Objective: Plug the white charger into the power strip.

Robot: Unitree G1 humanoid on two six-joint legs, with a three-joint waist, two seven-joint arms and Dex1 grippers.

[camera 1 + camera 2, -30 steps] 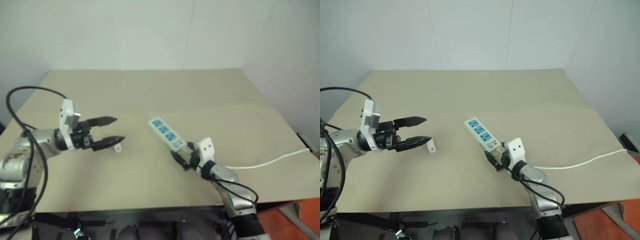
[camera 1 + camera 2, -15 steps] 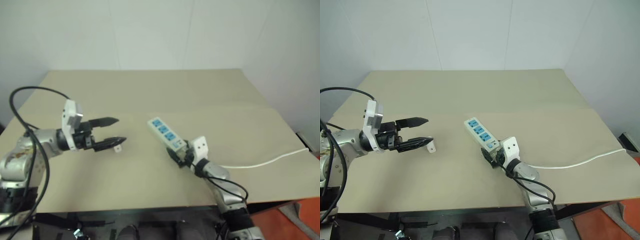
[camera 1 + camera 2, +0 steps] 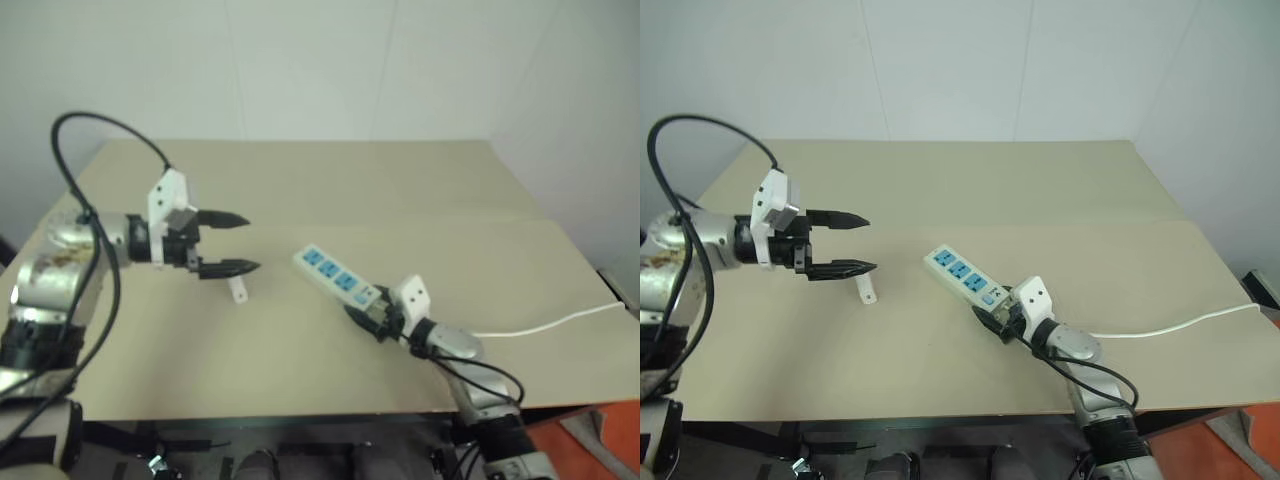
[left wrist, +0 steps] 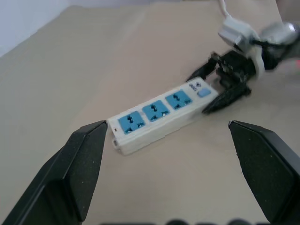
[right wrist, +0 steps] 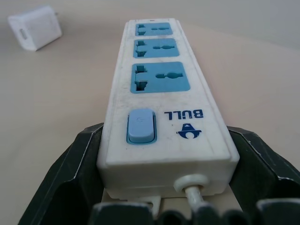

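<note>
Seeing matt beige tabletop [image 3: 1040, 190], smooth, no grain, looks like laminate/board. Power strip [image 5: 165, 93] = white plastic, slight sheen, faint scuffs on casing; sockets + switch are blue plastic, matt. Its cord [image 3: 1170, 325] smooth white, rubbery-looking. White charger [image 5: 35, 27] = plain white plastic, smooth. Left gripper [image 3: 858, 243] fingers [image 4: 79, 171] black, matt plastic w/ fine texture. Right gripper [image 5: 164, 187] same black matt finish.
</note>
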